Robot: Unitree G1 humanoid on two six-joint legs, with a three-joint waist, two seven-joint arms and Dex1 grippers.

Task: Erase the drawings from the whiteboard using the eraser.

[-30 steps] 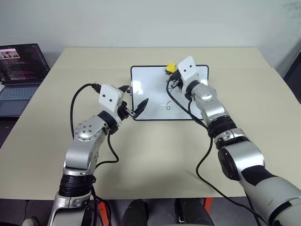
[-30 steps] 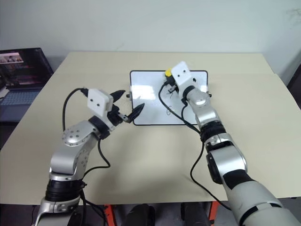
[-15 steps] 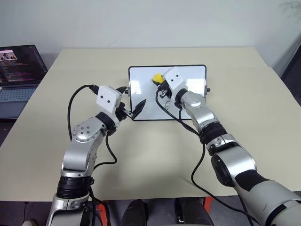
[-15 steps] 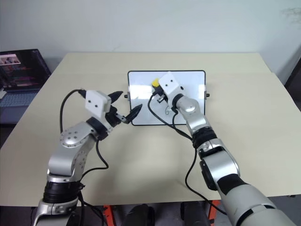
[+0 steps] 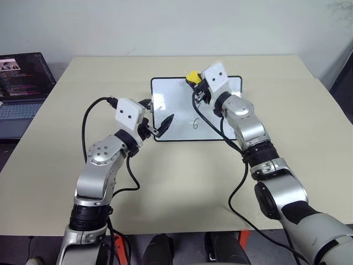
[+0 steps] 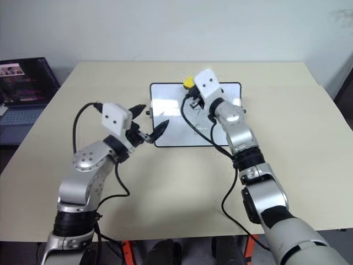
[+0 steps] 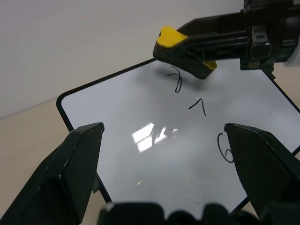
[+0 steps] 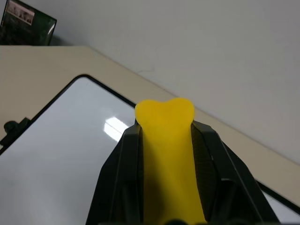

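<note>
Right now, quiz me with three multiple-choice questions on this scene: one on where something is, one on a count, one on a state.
1. Where is the eraser?
A. gripped in the right tool
B. lying on the table
C. on the laptop

2. How many digits remain on the board?
A. one
B. three
C. none

3. What is the left tool doing?
A. open, holding nothing
B. shut on the eraser
C. shut on a marker

Answers: 1 A, yellow block between the right fingers. 2 B, three marks show in the left wrist view. 3 A, fingers spread by the board's near-left corner.

One whiteboard (image 5: 176, 113), three marker digits (image 7: 197, 108), one yellow eraser (image 5: 192, 77), one laptop (image 5: 22, 83) and one counter (image 5: 182, 182).
</note>
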